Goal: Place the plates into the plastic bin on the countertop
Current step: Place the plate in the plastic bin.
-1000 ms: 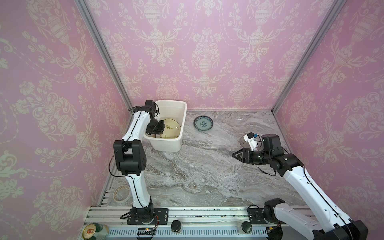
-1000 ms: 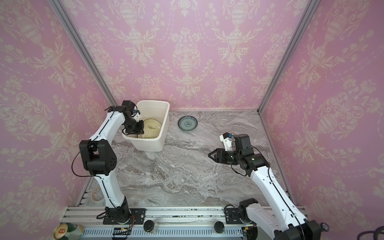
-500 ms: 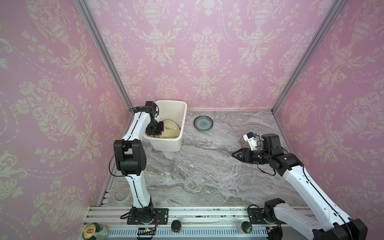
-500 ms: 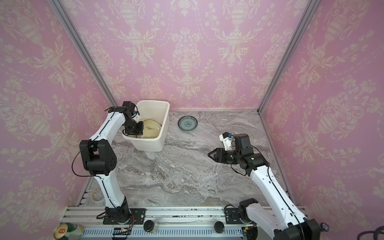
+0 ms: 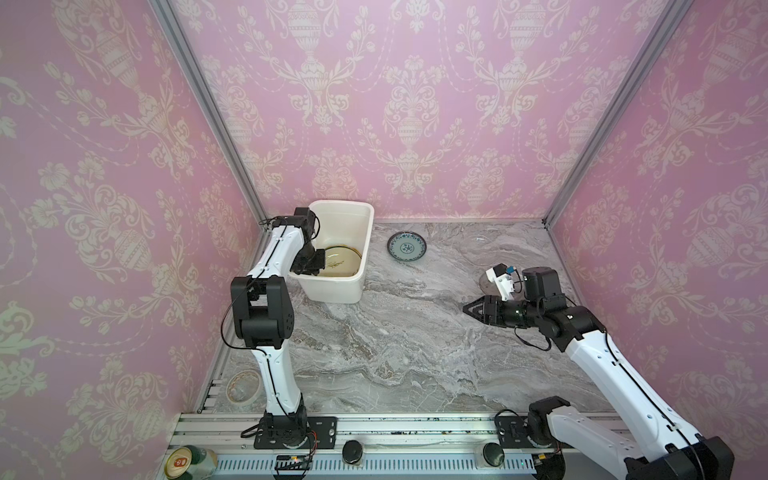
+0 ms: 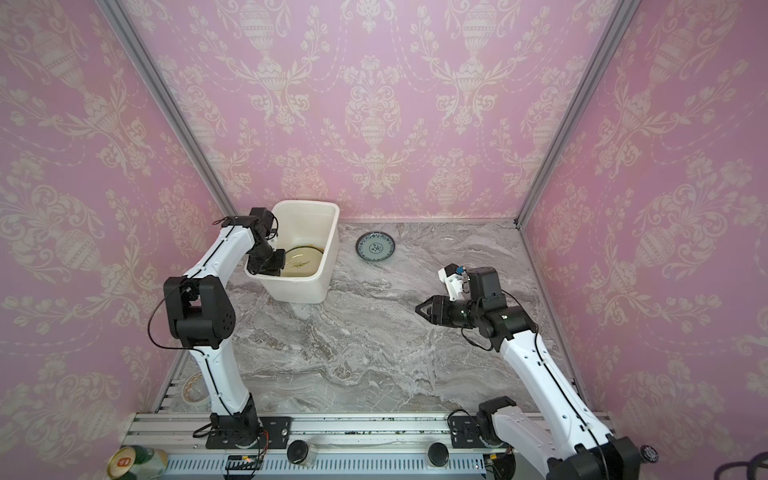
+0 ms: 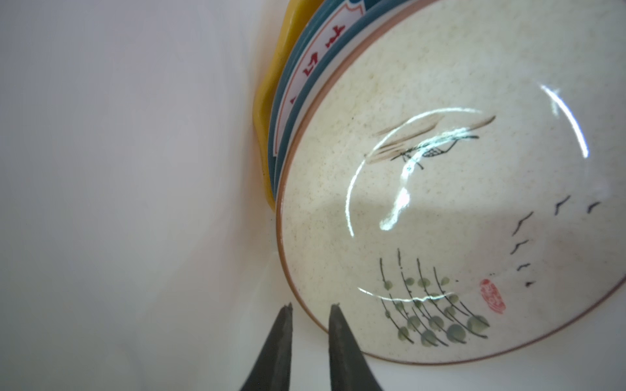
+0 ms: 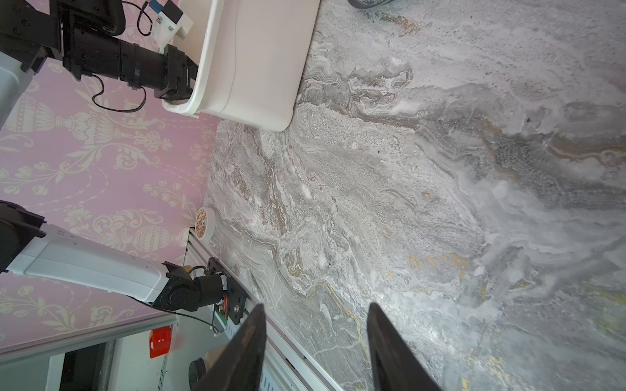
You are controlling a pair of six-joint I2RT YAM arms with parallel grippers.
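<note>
Inside the bin (image 5: 360, 266), the left gripper (image 7: 311, 306) is barely parted, the cream plate (image 7: 440, 203) rim seemingly loose between its jaws. In a top view the plate (image 5: 338, 262) lies right of it.

Plates (image 5: 340, 262) lie in bin (image 5: 332, 291), another plate (image 5: 407, 246) beside it.

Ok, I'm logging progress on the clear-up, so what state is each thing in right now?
plastic bin: upright, partly filled.
cream plate: uppermost inside the bin.
teal patterned plate: flat on the countertop, outside the bin.
clear glass plate: faint, on the countertop.
left gripper: inside the bin, jaws slightly apart, empty.
right gripper: open, empty, above the countertop.
</note>
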